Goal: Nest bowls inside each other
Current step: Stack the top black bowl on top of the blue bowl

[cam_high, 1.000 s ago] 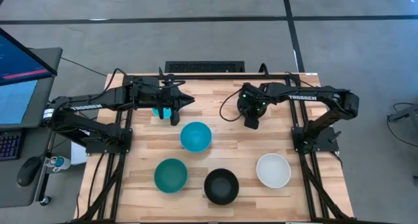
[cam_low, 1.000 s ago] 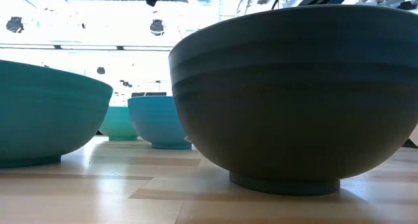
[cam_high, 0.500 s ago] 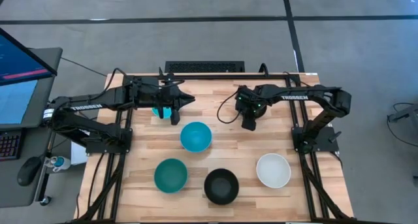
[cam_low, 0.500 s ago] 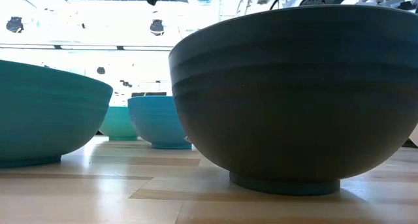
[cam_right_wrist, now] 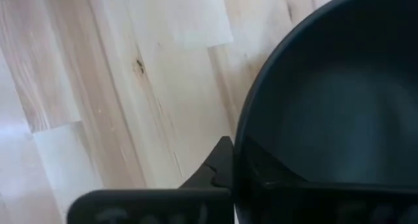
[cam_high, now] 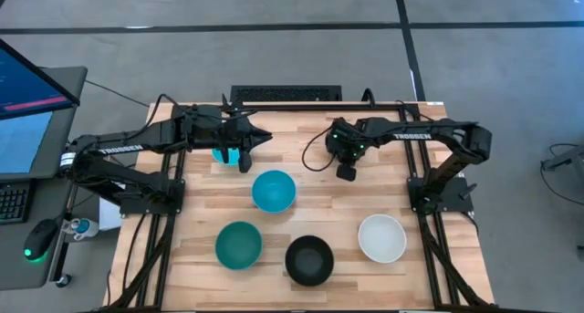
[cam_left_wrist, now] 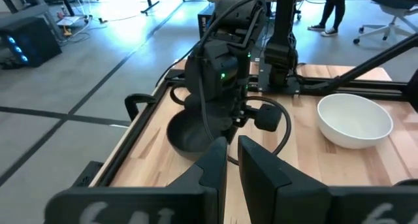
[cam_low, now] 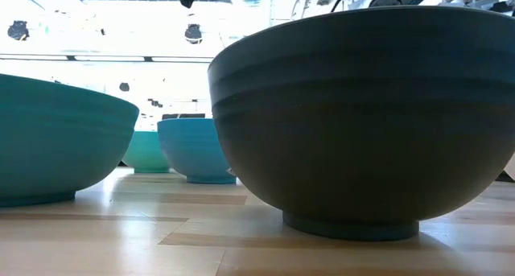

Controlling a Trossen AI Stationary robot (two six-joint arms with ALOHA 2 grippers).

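Note:
A black bowl [cam_left_wrist: 186,132] rests on its base at the table's far middle, with my right gripper [cam_right_wrist: 243,164] shut on its rim from above. My left gripper [cam_left_wrist: 232,152] hovers at the far left, level, pointing toward the right arm. Its fingers are shut to a thin slit with nothing between them. A light cyan bowl [cam_high: 222,155] sits on the table under it. A blue bowl [cam_high: 274,191], a dark teal bowl [cam_high: 239,245], a second black bowl [cam_high: 309,260] and a white bowl [cam_high: 381,238] stand apart on their bases. My right gripper has the black bowl's rim [cam_right_wrist: 236,142] between its two fingers, one finger [cam_right_wrist: 215,168] outside the wall and one [cam_right_wrist: 287,178] inside the hollow. The fingers come from above, pointing down. The bowl sits upright with its base on the table.
Bare wood lies between the far bowls and the near row. Black frame rails run along the table's left and right edges [cam_high: 429,213]. A cable loops beside the right gripper [cam_left_wrist: 277,119]. A person stands beyond the table in the left wrist view.
My right gripper has shifted a little toward the table's left edge over the far black bowl, and its arm's elbow has drawn inward. The bowls have stayed in place.

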